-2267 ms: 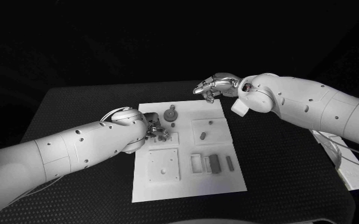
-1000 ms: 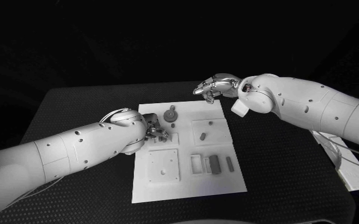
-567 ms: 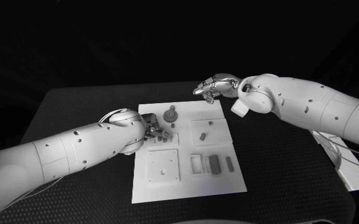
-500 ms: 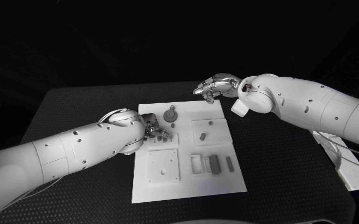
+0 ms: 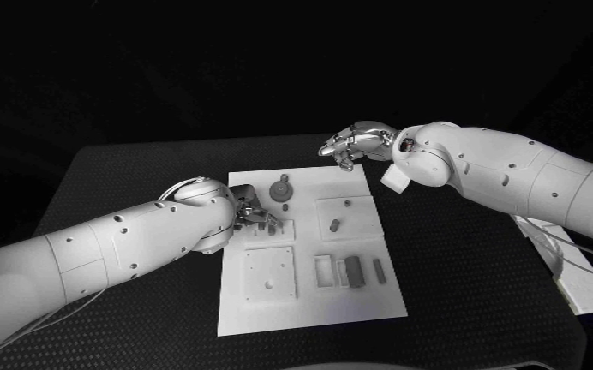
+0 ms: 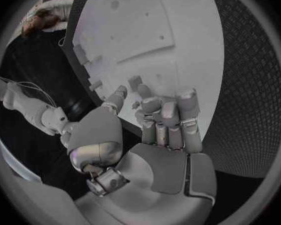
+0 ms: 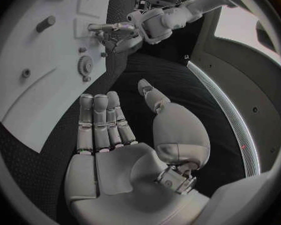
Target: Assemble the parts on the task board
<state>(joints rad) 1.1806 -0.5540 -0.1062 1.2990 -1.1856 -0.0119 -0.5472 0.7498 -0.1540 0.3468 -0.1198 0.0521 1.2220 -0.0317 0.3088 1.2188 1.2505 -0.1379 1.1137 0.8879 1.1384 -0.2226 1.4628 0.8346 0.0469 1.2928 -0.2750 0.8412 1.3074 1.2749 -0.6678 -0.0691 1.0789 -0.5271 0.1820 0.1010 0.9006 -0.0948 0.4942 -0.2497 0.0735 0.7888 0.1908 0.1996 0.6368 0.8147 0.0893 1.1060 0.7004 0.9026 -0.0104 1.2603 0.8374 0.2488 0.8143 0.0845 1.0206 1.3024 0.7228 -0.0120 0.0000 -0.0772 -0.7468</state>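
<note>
The white task board (image 5: pixel 309 306) lies mid-table. A grey gear (image 5: pixel 283 190) stands near its far edge, and a short peg (image 5: pixel 336 225) lies on a raised square block (image 5: pixel 349 212). Dark bars (image 5: pixel 355 270) sit in slots nearer me. My left hand (image 5: pixel 252 209) hovers over the board's left side beside small upright pegs (image 5: pixel 270 229). Its fingers (image 6: pixel 168 117) curl toward the thumb above the board (image 6: pixel 178 45), and I cannot tell whether a small piece is pinched there. My right hand (image 5: pixel 352 143) hangs above the board's far right corner, its fingers (image 7: pixel 100 122) straight and holding nothing.
A square plate with holes (image 5: pixel 270 272) lies on the board's near left part. From the right wrist I see the gear (image 7: pixel 85 64), a peg (image 7: pixel 45 23) and my left hand (image 7: pixel 118 32). Black table (image 5: pixel 470 293) surrounds the board; a pale object (image 5: pixel 571 280) sits at the right edge.
My left hand has hardly moved, staying at the small upright pegs. My right hand has stayed put.
</note>
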